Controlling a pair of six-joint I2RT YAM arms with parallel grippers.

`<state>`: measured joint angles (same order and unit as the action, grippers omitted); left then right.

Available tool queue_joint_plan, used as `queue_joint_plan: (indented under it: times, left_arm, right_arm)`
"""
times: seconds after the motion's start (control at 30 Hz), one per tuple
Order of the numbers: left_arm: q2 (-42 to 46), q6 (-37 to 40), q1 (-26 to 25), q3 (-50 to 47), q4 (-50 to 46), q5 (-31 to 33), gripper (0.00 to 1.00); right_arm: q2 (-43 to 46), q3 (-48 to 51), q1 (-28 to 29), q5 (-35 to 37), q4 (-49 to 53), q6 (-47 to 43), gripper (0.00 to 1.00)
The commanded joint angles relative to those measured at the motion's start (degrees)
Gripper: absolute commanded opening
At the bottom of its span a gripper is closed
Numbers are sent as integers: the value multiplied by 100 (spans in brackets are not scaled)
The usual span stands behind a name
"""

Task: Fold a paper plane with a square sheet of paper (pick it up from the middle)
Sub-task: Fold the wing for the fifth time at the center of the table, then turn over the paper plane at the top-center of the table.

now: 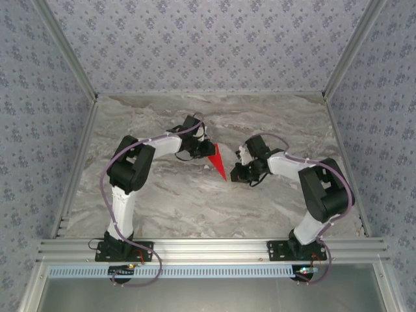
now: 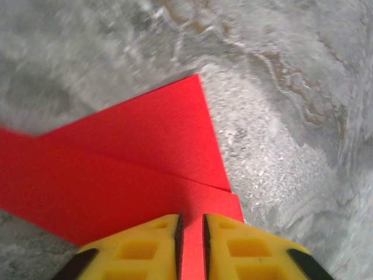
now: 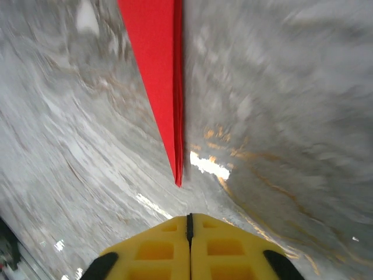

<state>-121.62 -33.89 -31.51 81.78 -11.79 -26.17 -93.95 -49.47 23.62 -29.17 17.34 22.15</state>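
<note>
The paper plane (image 1: 219,160), a slim bright red dart, lies on the marble table between my two grippers, its point toward the near right. My left gripper (image 1: 209,149) is at its wide tail end. In the left wrist view the yellow fingers (image 2: 145,245) stand a narrow slit apart at the left gripper (image 2: 191,224), and the red folded paper (image 2: 128,157) shows through the slit and spreads out ahead. My right gripper (image 1: 235,174) sits just past the sharp tip. In the right wrist view the right gripper (image 3: 189,217) is shut and empty, with the paper's tip (image 3: 178,175) a short way ahead, not touching.
The marble tabletop (image 1: 169,195) is walled by patterned panels on three sides. An aluminium rail (image 1: 208,248) runs along the near edge at the arm bases.
</note>
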Motion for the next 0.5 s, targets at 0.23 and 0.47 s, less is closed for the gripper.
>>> queue_joint_plan:
  times: [0.23, 0.47]
  left_arm:
    - [679, -601, -142, 845, -1478, 625, 55]
    - [25, -348, -809, 2263, -3640, 2813, 64]
  right_arm:
    - [429, -261, -562, 1166, -390, 1062, 66]
    - [451, -62, -1013, 1299, -564, 1349, 84]
